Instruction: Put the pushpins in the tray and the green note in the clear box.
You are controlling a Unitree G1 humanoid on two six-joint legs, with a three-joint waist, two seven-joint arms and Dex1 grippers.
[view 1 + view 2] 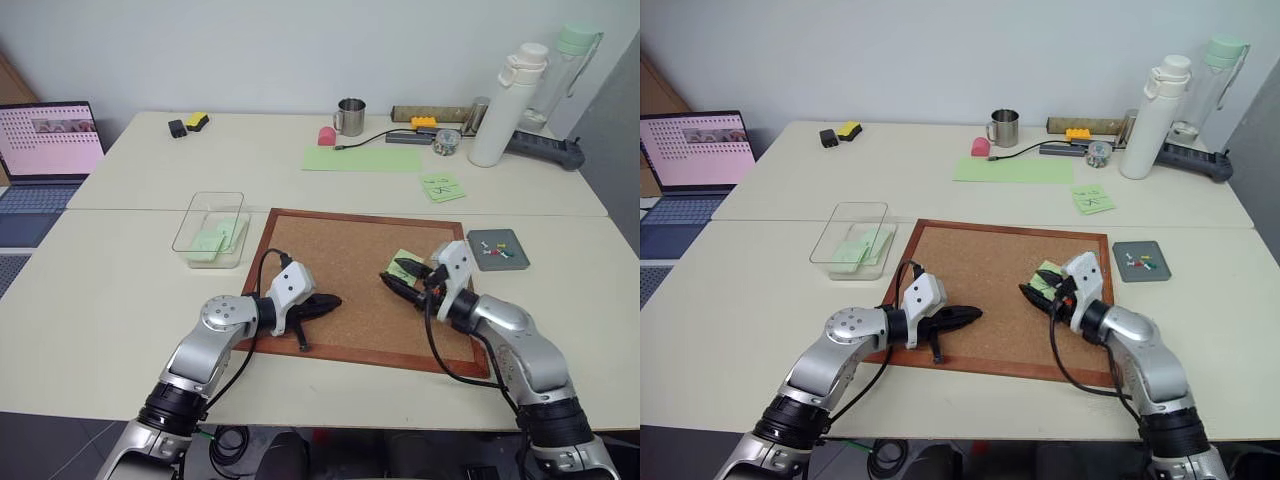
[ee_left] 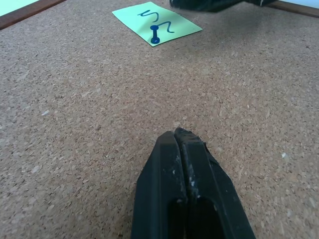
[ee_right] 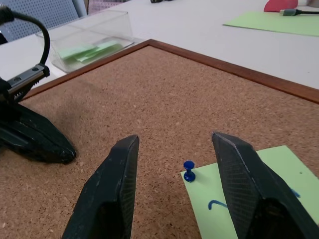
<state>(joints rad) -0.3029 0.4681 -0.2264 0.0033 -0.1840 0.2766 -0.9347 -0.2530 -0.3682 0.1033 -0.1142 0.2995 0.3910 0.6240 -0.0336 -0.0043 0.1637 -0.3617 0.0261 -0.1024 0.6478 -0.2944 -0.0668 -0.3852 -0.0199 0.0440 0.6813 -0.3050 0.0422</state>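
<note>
- On the cork board [image 1: 340,250], right side: green note [image 3: 259,199] held down by a dark blue pushpin [image 3: 189,171] at its corner.
- Right tool [image 3: 174,189] open, jaws either side of the pin, nothing gripped. Risk: off-centre close knocks the pin sideways, or a finger catches and creases the note.
- Pulling at a slant could drag the note along.
- Left tool [image 2: 179,144] closed and empty, resting on the cork to the left.
- Tray [image 1: 497,250] sits on the worktop right of the board, with pins in it; clear box [image 1: 212,228] far left.
</note>
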